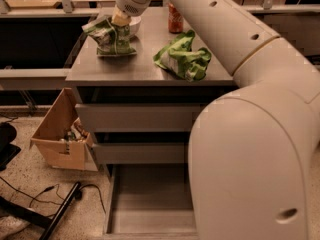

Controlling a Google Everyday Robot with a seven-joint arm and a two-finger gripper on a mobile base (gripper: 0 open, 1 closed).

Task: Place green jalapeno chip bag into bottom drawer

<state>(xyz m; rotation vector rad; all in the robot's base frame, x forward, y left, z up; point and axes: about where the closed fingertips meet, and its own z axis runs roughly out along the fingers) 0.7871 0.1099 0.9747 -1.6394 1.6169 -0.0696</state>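
Note:
The green jalapeno chip bag (111, 38) is on the left of the grey cabinet top (140, 69), pulled upright by its top edge with its lower edge at the surface. My gripper (120, 21) reaches down from the top and is shut on the bag's top. The bottom drawer (150, 201) is pulled open at floor level below the cabinet, showing a bare flat grey floor. My large white arm (250, 134) covers the right side of the drawer and the cabinet.
A larger lime-green and white bag (183, 58) lies at the middle right of the cabinet top. A red can (175, 17) and a white bowl (134, 25) stand at the back. Two shut drawers (135, 118) sit above the open one. An open cardboard box (60, 136) and cables lie on the floor at left.

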